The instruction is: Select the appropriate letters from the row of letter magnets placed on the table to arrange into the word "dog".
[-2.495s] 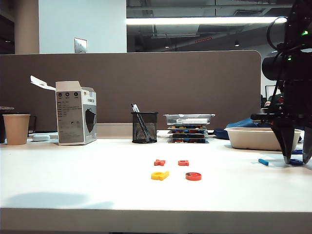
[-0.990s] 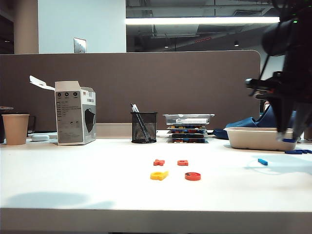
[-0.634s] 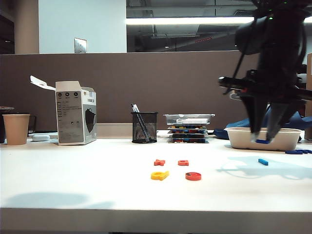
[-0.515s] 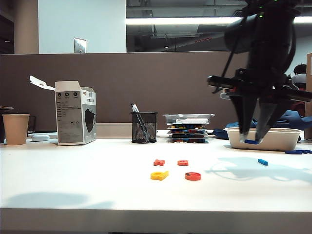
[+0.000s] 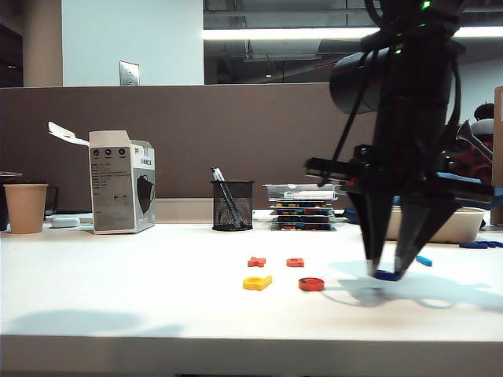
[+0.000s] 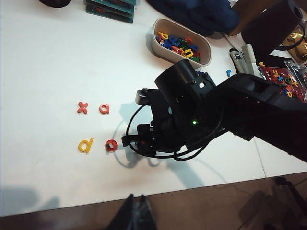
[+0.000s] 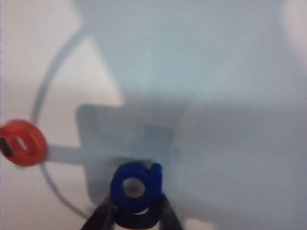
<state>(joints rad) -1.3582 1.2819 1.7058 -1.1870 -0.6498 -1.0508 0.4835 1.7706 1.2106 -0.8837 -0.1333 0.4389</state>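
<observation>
My right gripper point(image 5: 387, 271) is shut on the dark blue "g" point(image 5: 387, 276), holding it low over the white table point(image 5: 118, 298), a short way right of the red-orange "o" point(image 5: 311, 283). The yellow "d" point(image 5: 258, 283) lies left of the "o". The right wrist view shows the "g" point(image 7: 136, 186) pinched between the right gripper's point(image 7: 136, 211) fingers, with the "o" point(image 7: 23, 143) off to one side. In the left wrist view my left gripper point(image 6: 135, 203) hangs shut and empty past the table's front edge, looking at the "d" point(image 6: 86, 145) and the "o" point(image 6: 111, 145).
A red-orange "x" point(image 5: 257, 261) and another red-orange letter point(image 5: 295, 261) lie behind the "d" and "o". A light blue bar point(image 5: 424, 260) lies to the right. A white tub of letters point(image 6: 158, 40), stacked trays point(image 5: 303, 208), a pen cup point(image 5: 233, 206), a box point(image 5: 122, 182) and a paper cup point(image 5: 26, 208) stand at the back.
The right arm has swung left from over the white tub and come down with the "g" to just right of the "o". The other letters have not moved.
</observation>
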